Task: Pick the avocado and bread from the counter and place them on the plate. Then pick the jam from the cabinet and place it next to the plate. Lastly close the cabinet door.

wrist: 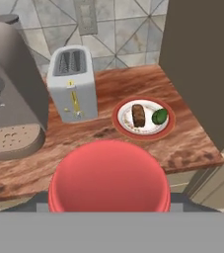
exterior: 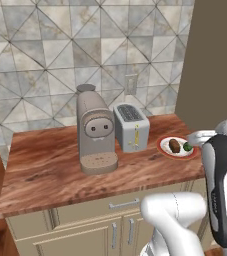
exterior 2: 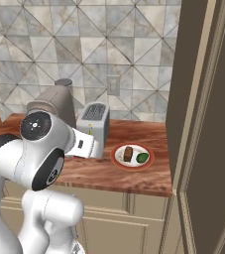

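In the left base view, you had the plate (exterior: 178, 147) at the right end of the counter (exterior: 50, 165), centre right of the frame, with the bread (exterior: 174, 145) and the avocado (exterior: 187, 146) side by side on it, and the toaster (exterior: 131, 127) just to its left. In the right base view, the same plate sat right of centre, bread left and avocado right, close to the dark inner face of the open cabinet door (exterior 2: 203, 124) along the right side of the frame. In the hand view, the red top of the jam (wrist: 109, 179) sat at bottom centre, directly before the camera, evidently held between the fingers, whose tips it hid; the opening looked partial, set by the jar. The plate lay above and slightly right of the jam in that frame. Bare counter showed between them and to the plate's right, so I judge that your set-down lies forward.
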Available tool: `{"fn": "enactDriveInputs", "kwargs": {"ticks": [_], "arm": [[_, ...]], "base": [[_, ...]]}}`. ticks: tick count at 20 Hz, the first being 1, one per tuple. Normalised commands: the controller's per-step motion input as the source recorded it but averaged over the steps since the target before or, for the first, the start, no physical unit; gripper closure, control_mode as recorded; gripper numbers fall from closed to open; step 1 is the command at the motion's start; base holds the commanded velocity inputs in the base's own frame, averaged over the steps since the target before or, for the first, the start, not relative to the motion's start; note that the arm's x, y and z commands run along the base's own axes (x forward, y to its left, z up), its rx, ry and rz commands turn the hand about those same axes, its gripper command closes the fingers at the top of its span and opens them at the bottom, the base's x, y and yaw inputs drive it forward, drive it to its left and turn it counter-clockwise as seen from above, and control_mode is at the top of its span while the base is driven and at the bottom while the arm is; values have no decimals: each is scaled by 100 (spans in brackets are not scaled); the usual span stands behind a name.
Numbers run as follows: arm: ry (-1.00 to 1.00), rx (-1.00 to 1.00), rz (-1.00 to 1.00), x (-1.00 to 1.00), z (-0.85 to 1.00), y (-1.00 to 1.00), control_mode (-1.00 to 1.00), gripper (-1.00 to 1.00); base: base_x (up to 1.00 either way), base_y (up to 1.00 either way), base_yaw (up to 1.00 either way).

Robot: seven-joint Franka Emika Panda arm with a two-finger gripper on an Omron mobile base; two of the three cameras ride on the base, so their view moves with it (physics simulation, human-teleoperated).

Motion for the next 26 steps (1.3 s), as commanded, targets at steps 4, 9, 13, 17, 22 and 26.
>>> {"fn": "enactDriveInputs", "kwargs": {"ticks": [4,9,13,17,22,26], "arm": [[0,0,1,0,-43,-26,-100,100],[0,0,0,2,-42,-9,-100,100],[0,0,0,16,-47,0,-100,100],[0,0,0,22,-45,-1,-100,100],[-2,0,2,25,-40,-11,-100,100],[-7,0,4,23,-42,-14,-100,100]], "base": [[0,0,0],[0,0,0],[0,0,0],[0,0,0],[0,0,0],[0,0,0]]}}
